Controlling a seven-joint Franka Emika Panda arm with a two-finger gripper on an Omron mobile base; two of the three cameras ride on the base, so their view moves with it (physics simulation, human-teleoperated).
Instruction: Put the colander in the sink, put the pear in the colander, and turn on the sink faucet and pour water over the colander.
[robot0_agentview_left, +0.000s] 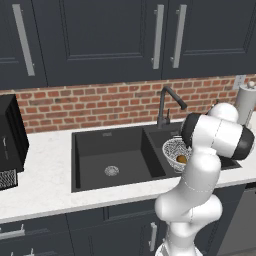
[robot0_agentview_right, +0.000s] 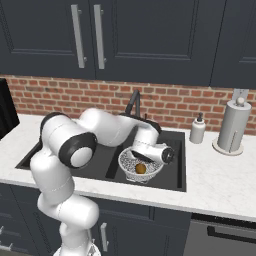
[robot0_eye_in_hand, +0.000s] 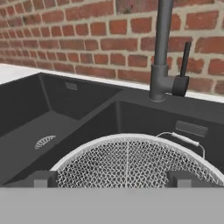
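One colander (robot0_agentview_right: 139, 165) sits in the smaller, right-hand basin of the one dark double sink (robot0_agentview_left: 107, 150), and one pear (robot0_agentview_right: 141, 169) lies inside it on the mesh. One sink faucet (robot0_agentview_left: 166, 106) stands at the far rim between the basins, its lever (robot0_eye_in_hand: 184, 65) beside the stem. The white stone countertop (robot0_agentview_left: 45, 185) carries the sink, with a red brick wall (robot0_agentview_left: 100, 105) behind and dark cabinets (robot0_agentview_left: 100, 35) above. To the right stand one soap bottle (robot0_agentview_right: 198, 129) and one paper-towel roll (robot0_agentview_right: 233, 125). The gripper (robot0_eye_in_hand: 112, 178) hangs just over the colander, jaws spread wide and apparently holding nothing; the arm hides part of the colander.
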